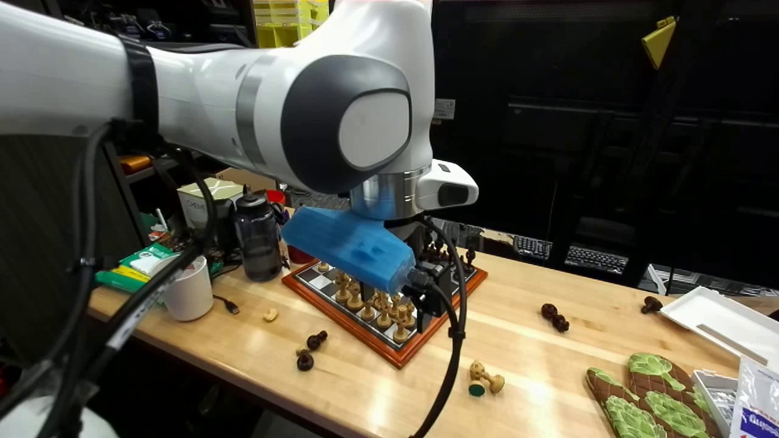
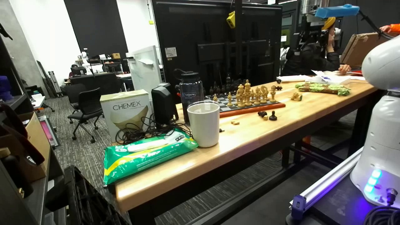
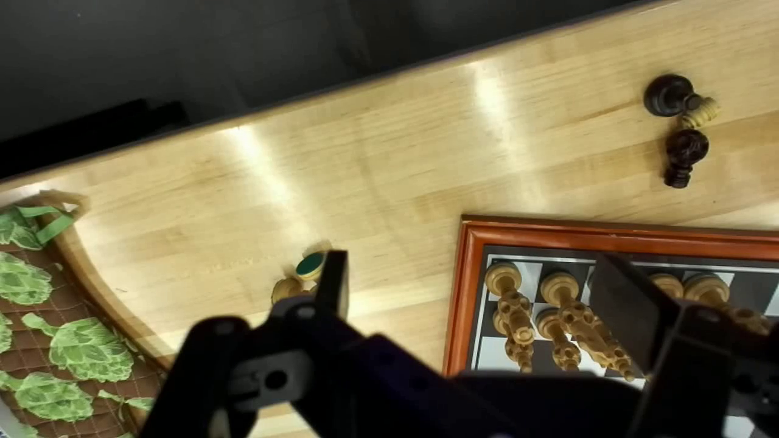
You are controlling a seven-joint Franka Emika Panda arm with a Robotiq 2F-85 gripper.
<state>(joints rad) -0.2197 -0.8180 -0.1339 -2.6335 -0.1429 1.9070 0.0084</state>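
My gripper is open and holds nothing. In the wrist view its fingers stand wide apart on either side of a corner of the chessboard. It hangs high above the table in an exterior view. The board's red-brown frame shows in both exterior views. Light pieces stand upright along the near side, dark pieces along the far side. Two light pieces lie off the board, partly behind a finger in the wrist view. Dark pieces and a small light one are near the front edge.
More dark pieces lie beyond the board. Artichoke-print mitts and a white tray are at one end. A white mug, a dark bottle, green wipes and a Chemex box stand at the other end.
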